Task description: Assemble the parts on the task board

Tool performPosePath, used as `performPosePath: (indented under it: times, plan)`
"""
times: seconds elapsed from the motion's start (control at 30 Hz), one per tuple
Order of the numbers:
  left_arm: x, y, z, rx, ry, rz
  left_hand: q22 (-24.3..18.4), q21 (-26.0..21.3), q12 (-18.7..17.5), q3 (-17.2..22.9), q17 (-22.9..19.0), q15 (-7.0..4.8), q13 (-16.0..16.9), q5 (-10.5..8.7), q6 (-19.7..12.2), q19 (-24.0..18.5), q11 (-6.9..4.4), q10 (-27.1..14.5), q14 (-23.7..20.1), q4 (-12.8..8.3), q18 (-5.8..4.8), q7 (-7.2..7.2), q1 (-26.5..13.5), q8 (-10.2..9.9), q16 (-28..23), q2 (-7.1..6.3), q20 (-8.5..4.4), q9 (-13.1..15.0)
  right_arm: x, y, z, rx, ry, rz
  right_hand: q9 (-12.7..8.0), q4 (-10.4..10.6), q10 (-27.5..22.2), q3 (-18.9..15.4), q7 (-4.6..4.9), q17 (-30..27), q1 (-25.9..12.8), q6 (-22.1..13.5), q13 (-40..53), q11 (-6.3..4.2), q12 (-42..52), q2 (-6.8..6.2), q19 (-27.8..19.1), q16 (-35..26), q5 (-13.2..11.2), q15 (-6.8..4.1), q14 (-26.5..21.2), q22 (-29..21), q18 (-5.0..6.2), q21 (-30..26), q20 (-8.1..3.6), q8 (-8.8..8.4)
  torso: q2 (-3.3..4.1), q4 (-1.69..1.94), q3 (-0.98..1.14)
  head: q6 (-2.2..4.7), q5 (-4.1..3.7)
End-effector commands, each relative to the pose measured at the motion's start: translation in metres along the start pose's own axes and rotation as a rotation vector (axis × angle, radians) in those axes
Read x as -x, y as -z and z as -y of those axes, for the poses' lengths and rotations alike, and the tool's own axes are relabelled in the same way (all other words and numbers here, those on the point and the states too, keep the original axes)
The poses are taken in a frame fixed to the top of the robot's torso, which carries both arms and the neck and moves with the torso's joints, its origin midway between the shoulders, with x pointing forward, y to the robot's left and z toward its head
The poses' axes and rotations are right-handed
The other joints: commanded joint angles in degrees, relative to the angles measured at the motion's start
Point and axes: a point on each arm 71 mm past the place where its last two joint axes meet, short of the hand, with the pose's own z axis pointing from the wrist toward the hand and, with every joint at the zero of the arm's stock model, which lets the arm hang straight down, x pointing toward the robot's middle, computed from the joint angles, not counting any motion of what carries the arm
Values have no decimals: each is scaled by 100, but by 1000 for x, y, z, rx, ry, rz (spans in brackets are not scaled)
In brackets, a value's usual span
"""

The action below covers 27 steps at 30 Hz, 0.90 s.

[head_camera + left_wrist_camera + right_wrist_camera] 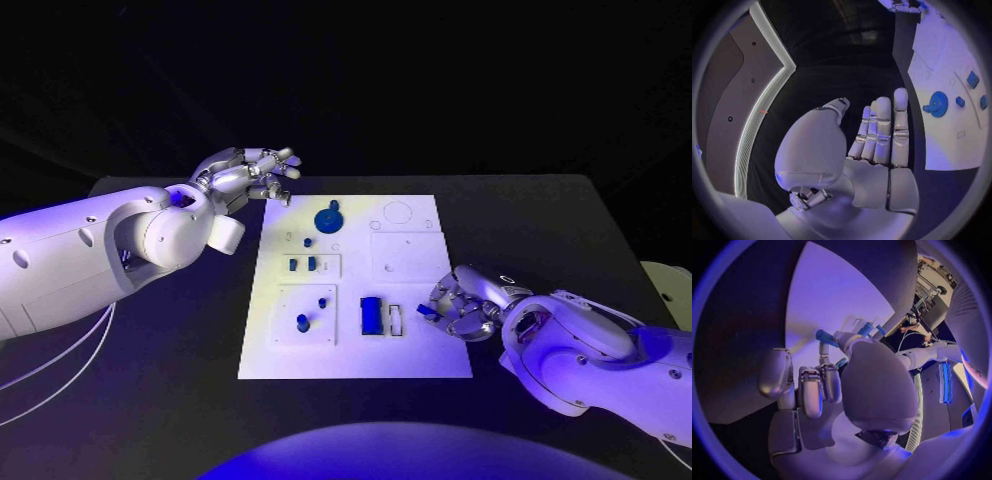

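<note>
Left hand (248,178): empty, fingers apart, raised off the task board's (418,355) far left corner.
Right hand (459,303): at board's right edge, pinching a small blue part (427,311).

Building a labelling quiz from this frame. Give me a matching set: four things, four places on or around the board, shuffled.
1. left silver hand
2. right silver hand
3. round blue disc part
4. blue rectangular block

A. on the near half of the white task board
B. at the board's right edge
C. on the board's far half
D. by the board's far left corner

Pairs: 1-D, 2-B, 3-C, 4-A.
</note>
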Motion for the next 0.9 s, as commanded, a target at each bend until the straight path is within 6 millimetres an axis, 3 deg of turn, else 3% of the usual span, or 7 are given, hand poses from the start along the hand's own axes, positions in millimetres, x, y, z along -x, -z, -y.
performPosePath:
  times: [0.03,0.5,0.9]
  plan:
    - [-3,-1,1,-9,5,-15,-7,-27,27,-26,-6,6,1,-21,-42,36,1,-20,-45,19,54,7,9,34,36,61,19,7,-2,0,-5,-17,-70,-8,225,-454,197,528,12,1509,-117,-46,823,35,37,2,28,36,38,36,596,878,-13,22,-3,204,2,1,-2,-1,-13]
    - [-4,-1,1,-10,6,-19,-7,-27,27,-26,-6,6,1,-21,-42,36,1,-20,-45,19,54,7,9,34,36,61,19,7,-14,-11,-20,-16,-135,-58,266,-466,206,657,19,1509,-483,-48,835,42,49,-14,26,36,-13,43,596,872,-8,1,3,221,8,-3,2,-20,3]
    - [-4,-1,1,-8,7,-21,-6,-41,42,-40,-15,8,1,-23,-49,43,2,-35,-48,26,54,9,16,49,45,73,20,7,-23,-16,-23,-20,-136,-92,253,-300,252,607,12,1509,-1048,44,910,39,136,-20,33,36,-200,42,596,875,-10,18,5,214,3,-10,7,-44,24]
